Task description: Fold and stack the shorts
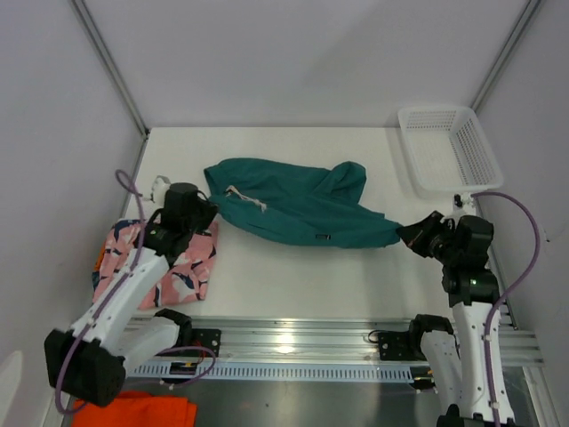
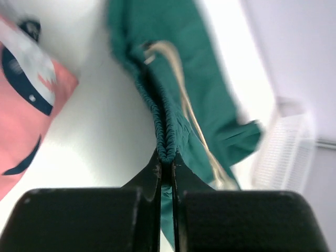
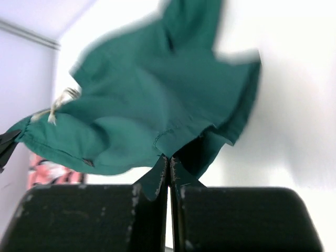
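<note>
The teal green shorts are held up, stretched between my grippers over the middle of the table, with a cream drawstring at the waistband. My left gripper is shut on the elastic waistband at the shorts' left end. My right gripper is shut on a leg hem at their right end. The pink shorts with navy-white sharks lie folded at the left edge of the table, under my left arm, and show at the left of the left wrist view.
A white plastic mesh basket stands at the back right corner. A bright orange cloth lies below the table's front rail at the bottom left. A metal rail runs along the near edge.
</note>
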`<action>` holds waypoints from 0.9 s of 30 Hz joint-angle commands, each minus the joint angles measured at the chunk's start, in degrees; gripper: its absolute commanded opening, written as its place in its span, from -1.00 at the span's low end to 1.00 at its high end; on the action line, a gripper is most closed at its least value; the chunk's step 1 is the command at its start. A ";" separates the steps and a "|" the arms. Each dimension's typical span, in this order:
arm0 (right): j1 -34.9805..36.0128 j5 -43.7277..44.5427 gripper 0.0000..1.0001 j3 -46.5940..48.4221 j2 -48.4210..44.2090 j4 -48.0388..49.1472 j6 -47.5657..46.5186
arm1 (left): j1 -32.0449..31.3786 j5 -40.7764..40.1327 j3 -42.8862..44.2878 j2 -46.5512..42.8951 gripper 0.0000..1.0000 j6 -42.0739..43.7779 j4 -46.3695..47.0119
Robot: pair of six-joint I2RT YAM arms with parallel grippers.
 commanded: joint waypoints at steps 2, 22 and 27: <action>-0.24 -6.93 -1.00 12.31 -5.77 -3.97 -0.30 | 5.88 3.31 12.77 -9.48 -1.00 7.65 -14.84; 0.98 -5.91 -1.00 52.23 -15.53 3.50 -1.52 | 6.77 4.81 63.06 -20.77 -1.00 13.72 -22.25; 2.04 -3.17 -1.00 48.39 -13.08 2.71 -0.74 | 6.77 5.95 59.05 -17.77 -1.00 13.81 -18.75</action>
